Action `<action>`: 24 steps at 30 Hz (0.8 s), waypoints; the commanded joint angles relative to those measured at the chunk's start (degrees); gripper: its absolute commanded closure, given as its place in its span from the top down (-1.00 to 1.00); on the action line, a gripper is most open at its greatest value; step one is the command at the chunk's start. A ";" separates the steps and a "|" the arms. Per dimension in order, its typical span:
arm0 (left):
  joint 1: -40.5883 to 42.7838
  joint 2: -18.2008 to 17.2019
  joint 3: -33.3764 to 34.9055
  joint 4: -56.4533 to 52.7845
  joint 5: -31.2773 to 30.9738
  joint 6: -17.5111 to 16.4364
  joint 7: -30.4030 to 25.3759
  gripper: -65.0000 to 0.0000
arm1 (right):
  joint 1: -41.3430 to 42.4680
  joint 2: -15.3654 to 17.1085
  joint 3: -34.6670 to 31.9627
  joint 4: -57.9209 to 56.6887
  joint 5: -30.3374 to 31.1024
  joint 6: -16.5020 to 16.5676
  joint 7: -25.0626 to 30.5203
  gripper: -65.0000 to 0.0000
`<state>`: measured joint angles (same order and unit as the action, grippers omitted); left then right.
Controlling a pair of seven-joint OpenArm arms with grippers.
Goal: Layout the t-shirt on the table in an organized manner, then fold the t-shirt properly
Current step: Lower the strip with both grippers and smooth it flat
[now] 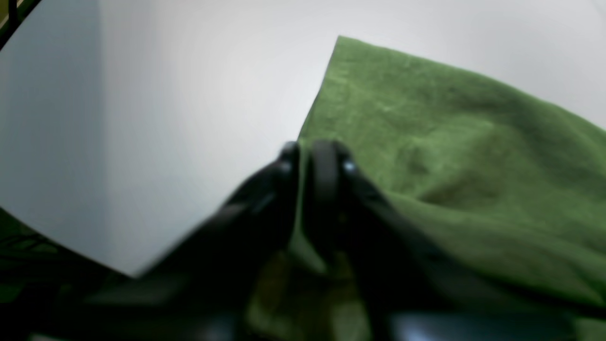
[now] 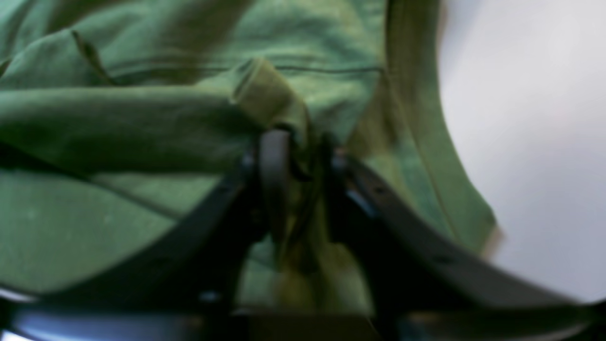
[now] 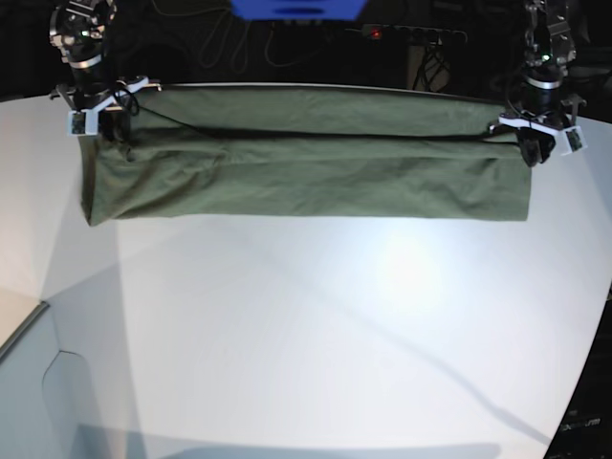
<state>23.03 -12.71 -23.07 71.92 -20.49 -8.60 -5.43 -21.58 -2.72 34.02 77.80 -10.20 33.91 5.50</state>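
The dark olive-green t-shirt [image 3: 306, 163] is held up as a long horizontal band over the far part of the white table [image 3: 306, 325], its top half folded down over itself. My left gripper [image 3: 533, 148] stands at the band's right end. In the left wrist view its jaws [image 1: 305, 156] are slightly parted, with the t-shirt's [image 1: 450, 156] edge between them, over the table [image 1: 165, 118]. My right gripper [image 3: 103, 129] is at the band's left end. Its jaws [image 2: 303, 147] are parted around a bunched fold of the t-shirt [image 2: 118, 118], where a hem sticks up.
Behind the table run dark cables, a power strip [image 3: 402, 33] with a red light and a blue object [image 3: 296, 8]. The table's curved edge [image 3: 588, 363] drops off at the right. A lower white surface [image 3: 19, 325] sits at the near left.
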 commanded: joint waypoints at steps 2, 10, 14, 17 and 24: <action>0.05 -0.78 -0.45 1.00 -0.30 0.12 -1.47 -0.24 | 0.00 0.74 0.13 0.75 0.92 0.51 1.76 -0.25; -0.04 -0.70 -3.26 3.82 -0.30 0.12 -1.38 0.03 | 0.18 0.74 -0.22 0.75 0.92 0.51 1.76 0.00; -1.97 -0.78 -3.44 1.27 -0.30 0.12 0.99 0.04 | 0.18 0.57 -0.31 0.75 0.92 0.51 1.76 0.00; -2.94 -0.78 -3.35 -0.58 -0.39 0.03 2.66 0.04 | 0.18 0.57 -0.31 0.75 0.92 0.51 1.76 0.00; -4.08 0.45 -3.35 -1.81 -0.39 0.03 2.84 0.04 | 0.18 0.57 -0.31 0.84 0.92 0.51 1.76 0.00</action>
<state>19.42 -11.53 -26.15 69.19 -20.67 -8.47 -0.95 -21.45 -2.57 33.54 77.82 -10.07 33.89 5.67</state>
